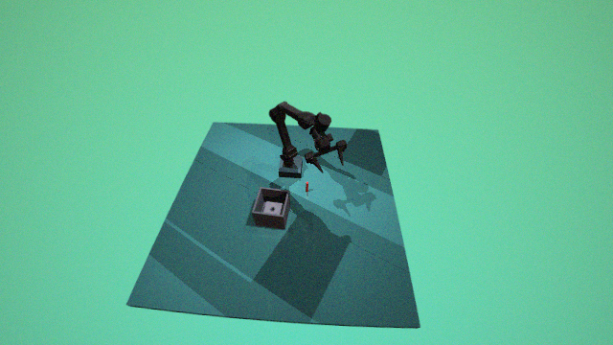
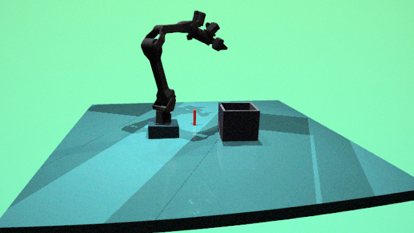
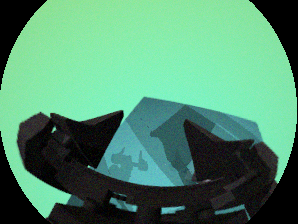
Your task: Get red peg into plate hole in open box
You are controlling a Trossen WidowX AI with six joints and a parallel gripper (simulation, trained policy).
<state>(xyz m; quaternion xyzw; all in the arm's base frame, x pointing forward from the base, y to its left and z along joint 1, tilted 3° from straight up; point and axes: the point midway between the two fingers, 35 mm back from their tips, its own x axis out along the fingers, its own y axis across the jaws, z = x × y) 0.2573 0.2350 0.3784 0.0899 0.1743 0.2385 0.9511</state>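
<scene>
The red peg (image 1: 306, 187) (image 2: 195, 117) stands upright on the table between the arm's base and the open box. The dark-walled box (image 1: 271, 221) (image 2: 239, 126) shows a pale plate (image 1: 278, 205) at its bottom in the top view, with a dark hole (image 1: 272, 209) near the middle. My gripper (image 1: 331, 168) (image 2: 226, 48) (image 3: 154, 117) is wide open and empty. It hangs high above the table, well away from the peg, with its fingers slanting down and outward. The peg cannot be made out in the wrist view; the fingers and gripper frame cover the lower part there.
The arm's base (image 1: 290, 172) (image 2: 163, 131) stands behind the box in the top view and left of it in the exterior view. The teal table (image 1: 192, 268) (image 2: 129, 188) (image 3: 150, 112) carries dark shadows of the arm. The box walls rise higher than the peg.
</scene>
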